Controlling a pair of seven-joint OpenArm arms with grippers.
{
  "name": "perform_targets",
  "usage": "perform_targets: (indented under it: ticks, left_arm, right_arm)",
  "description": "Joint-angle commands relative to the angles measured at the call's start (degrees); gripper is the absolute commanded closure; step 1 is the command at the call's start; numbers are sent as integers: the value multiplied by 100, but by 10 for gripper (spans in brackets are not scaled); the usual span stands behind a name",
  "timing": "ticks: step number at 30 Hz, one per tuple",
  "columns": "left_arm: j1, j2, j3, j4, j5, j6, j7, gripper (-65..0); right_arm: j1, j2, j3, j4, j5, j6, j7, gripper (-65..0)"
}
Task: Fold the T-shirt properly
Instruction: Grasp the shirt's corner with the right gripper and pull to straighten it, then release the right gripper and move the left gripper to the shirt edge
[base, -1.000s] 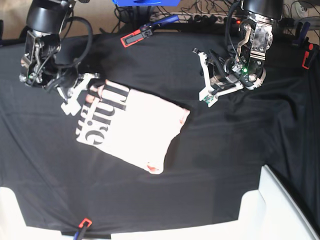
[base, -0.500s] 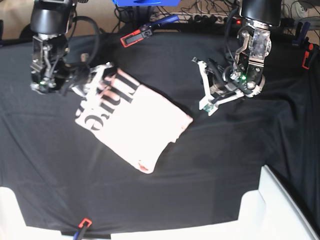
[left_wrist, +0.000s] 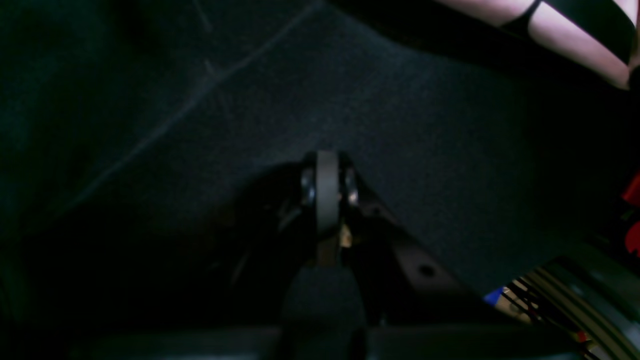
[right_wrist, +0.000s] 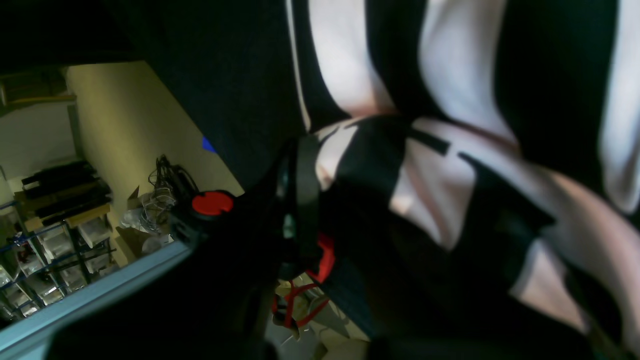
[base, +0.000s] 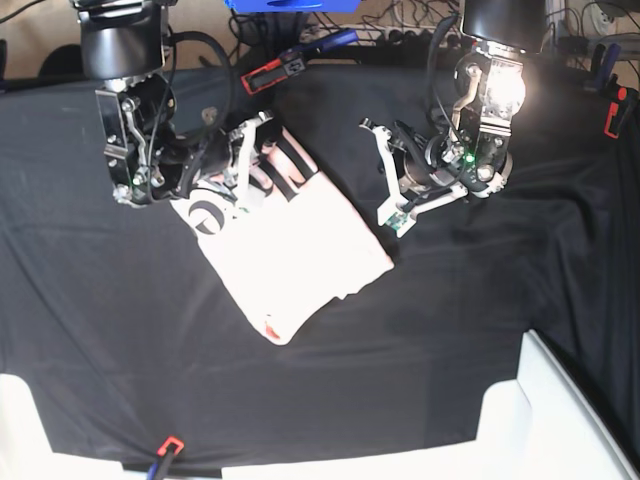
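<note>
The right gripper (base: 238, 165) is clamped on the lettered end of the T-shirt (base: 290, 250), pinching a bunched fold of pink cloth with black print, as its wrist view shows (right_wrist: 380, 165). From that grip the folded shirt runs away toward about five o'clock in the base view, its long axis slanting from upper left to lower right across the black cloth (base: 100, 330). The left gripper (base: 392, 215) has its fingers pressed together on nothing and hangs just off the shirt's three o'clock corner, so I judge it the nearer arm for that free edge.
</note>
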Motion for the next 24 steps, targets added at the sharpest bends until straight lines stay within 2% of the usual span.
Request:
perform_targets:
  ticks: [1, 3, 6, 7, 8, 12, 14, 15, 17, 20, 24]
  left_arm:
    - [-64, -43, -14, 75, -26, -10, -28, 0]
    - [-64, -43, -14, 75, -17, -10, -28, 0]
    - [-91, -43, -14, 75, -17, -10, -28, 0]
    - [-135, -43, -14, 75, -26, -10, -28, 0]
    - [-161, -43, -14, 57, -26, -10, -28, 0]
    - [-187, -43, -14, 57, -26, -10, -28, 0]
    - [-187, -43, 13, 66, -26, -19, -28, 0]
    - [-170, -43, 66, 84, -26, -28, -19, 0]
    - [-126, -43, 74, 110, -26, -72, 7, 0]
    - [-29, -34, 66, 154, -26, -362, 16, 0]
    - [208, -52, 74, 242, -35, -388, 25, 0]
  right_arm:
    - [56, -5, 5, 74, 134, 45, 11, -46]
    - [39, -5, 14, 74, 134, 45, 2, -142]
    - [-23, -14, 14, 118, 134, 45, 11, -384]
    - [-32, -14, 14, 206, 143, 45, 11, -440]
    - [-49, -23, 14, 320, 143, 45, -25, -469]
    - [-243, 3, 85, 1067, 591, 45, -121, -473]
    - [-410, 47, 463, 1410, 697, 41, -165, -473]
    - [-471, 56, 682, 1551, 767, -337, -183, -474]
    - [-515, 74, 1034, 1639, 952, -847, -200, -474]
    - [-656, 249, 1394, 1612, 1268, -1269, -200, -474]
    - [-770, 390, 1728, 1480, 1734, -1647, -148, -474]
